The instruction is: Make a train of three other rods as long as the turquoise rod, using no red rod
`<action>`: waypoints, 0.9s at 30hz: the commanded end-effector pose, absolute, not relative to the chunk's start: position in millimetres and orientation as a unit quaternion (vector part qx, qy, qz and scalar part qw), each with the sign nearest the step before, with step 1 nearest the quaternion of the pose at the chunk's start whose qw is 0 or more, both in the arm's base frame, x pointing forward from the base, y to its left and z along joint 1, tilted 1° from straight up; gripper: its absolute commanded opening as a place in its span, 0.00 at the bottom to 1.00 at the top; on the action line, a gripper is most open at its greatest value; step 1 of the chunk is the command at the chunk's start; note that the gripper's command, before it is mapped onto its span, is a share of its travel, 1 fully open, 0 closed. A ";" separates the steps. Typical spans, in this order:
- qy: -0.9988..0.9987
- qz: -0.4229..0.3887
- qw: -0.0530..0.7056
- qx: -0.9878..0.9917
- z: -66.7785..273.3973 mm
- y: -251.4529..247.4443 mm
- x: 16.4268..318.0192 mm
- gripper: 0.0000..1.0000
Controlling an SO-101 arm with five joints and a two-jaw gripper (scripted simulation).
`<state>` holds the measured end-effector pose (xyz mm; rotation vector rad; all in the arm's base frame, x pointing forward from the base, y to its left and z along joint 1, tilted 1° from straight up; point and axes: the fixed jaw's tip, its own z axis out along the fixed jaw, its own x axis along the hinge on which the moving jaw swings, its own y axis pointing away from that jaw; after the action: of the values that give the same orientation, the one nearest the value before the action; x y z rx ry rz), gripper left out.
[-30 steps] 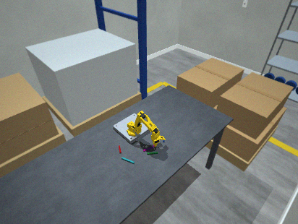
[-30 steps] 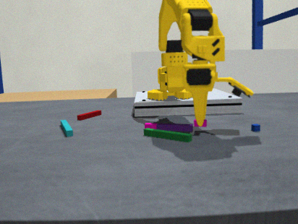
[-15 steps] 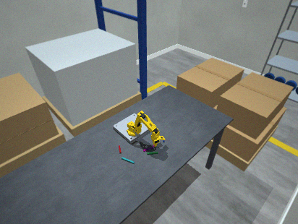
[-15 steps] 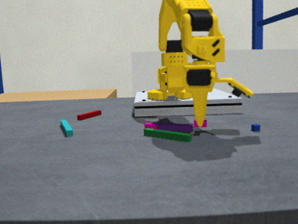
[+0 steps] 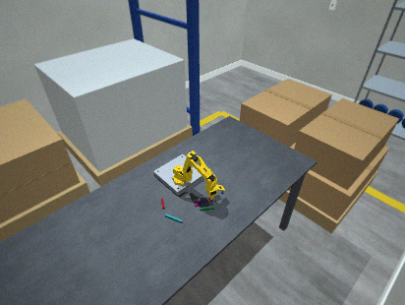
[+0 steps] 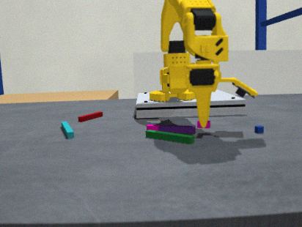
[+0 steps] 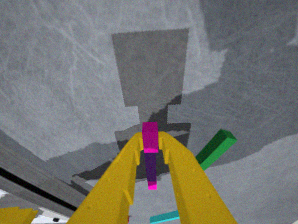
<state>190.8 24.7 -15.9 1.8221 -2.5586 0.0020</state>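
My gripper [image 6: 203,122] points straight down and is shut on a short magenta rod [image 6: 200,127], held just above the table just right of the purple rod [image 6: 177,129]. In the wrist view the held magenta rod [image 7: 150,136] sits between the yellow fingers, in line with the purple rod [image 7: 151,167]. A second magenta rod [image 6: 152,127] lies at the purple rod's left end. A green rod [image 6: 169,137] lies flat just in front of them. The turquoise rod [image 6: 67,129] lies apart at the left. I cannot tell whether the held rod touches the purple one.
A red rod [image 6: 90,116] lies behind the turquoise one. A small blue rod [image 6: 259,129] lies alone at the right. The arm's grey base plate [image 6: 190,104] stands right behind the rods. Cardboard boxes stand around the table [image 5: 162,216].
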 end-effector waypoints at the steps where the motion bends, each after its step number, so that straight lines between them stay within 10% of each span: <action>1: -0.816 -0.003 0.006 0.578 -17.5 26.0 189.9 0.00; 27: -0.816 -0.003 0.006 0.578 -22.5 25.9 189.9 0.00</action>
<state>190.4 24.6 -19.0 1.8193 -2.5546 -0.0022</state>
